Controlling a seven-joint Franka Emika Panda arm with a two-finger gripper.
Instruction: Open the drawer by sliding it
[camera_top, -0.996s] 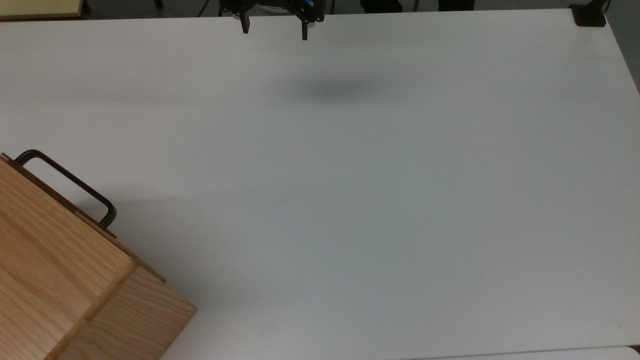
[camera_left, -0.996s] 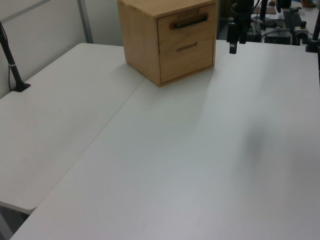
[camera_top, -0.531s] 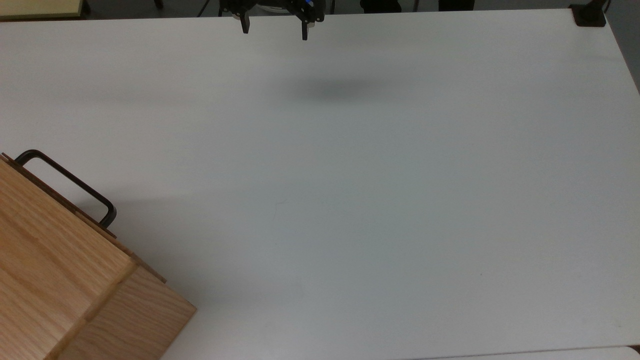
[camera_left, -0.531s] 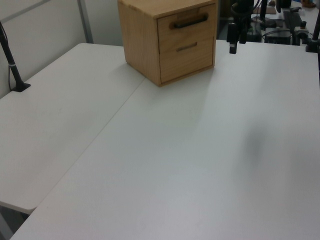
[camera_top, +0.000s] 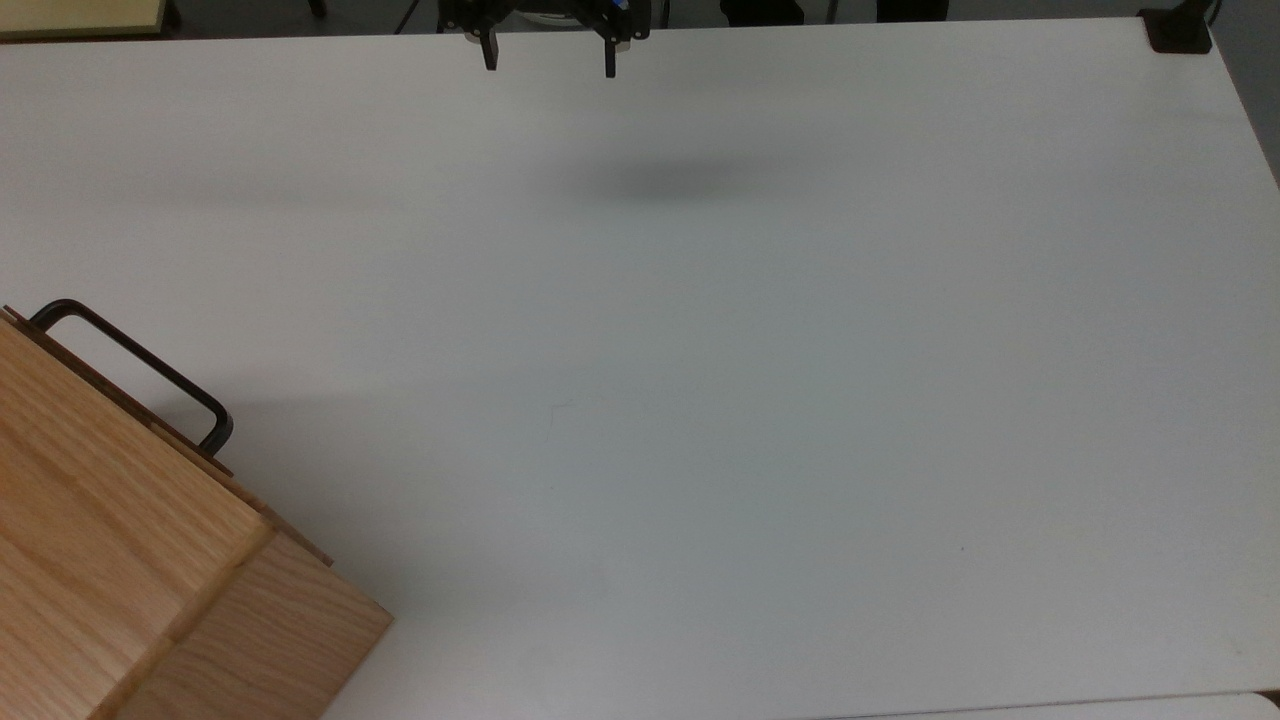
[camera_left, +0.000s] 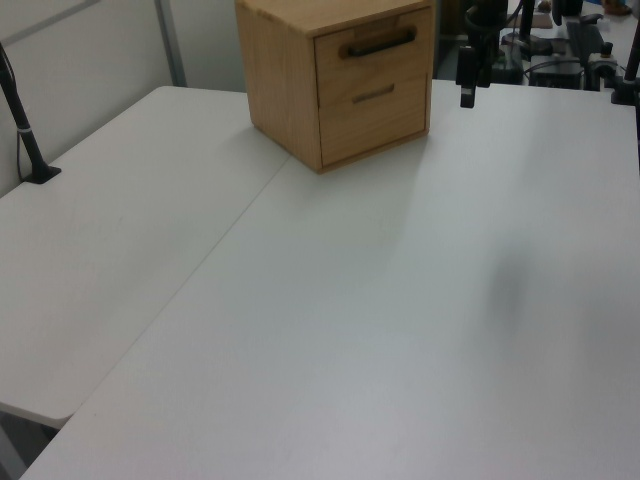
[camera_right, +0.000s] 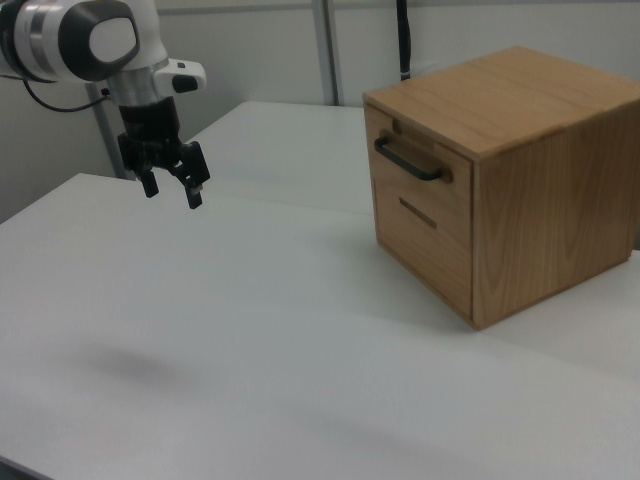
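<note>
- Hanging above the far edge of the tabletop (camera_top: 760, 330), the end effector (camera_right: 170, 188) pointed straight down with its two fingers spread apart and nothing between them.
- The drawer (camera_right: 418, 178) sat shut in the upper front of the oak cabinet (camera_right: 530, 180), well apart from the end effector; in the right view it lay off to the right view's right, and in the top view toward the top view's lower left.
- Its black bar handle (camera_right: 408, 160) ran level across the drawer front, standing clear of the wood, so there looked to be room for a finger behind it. From the top view the handle (camera_top: 135, 370) ran slantwise, since the cabinet stood turned at an angle to the tabletop's edges.
- To my eye the coming move hinged on that: crossing the open tabletop, coming level with the bar, and turning the fingers to straddle it across its long axis before pulling squarely away from the front.
- A second, lower front (camera_left: 375, 100) with a small slot pull sat beneath, also shut.
- The tabletop was plain white and flat, with a seam where two boards met in the left view; a black post (camera_left: 25, 130) stood clamped at its edge, and grey partition walls (camera_right: 250, 50) stood behind.
</note>
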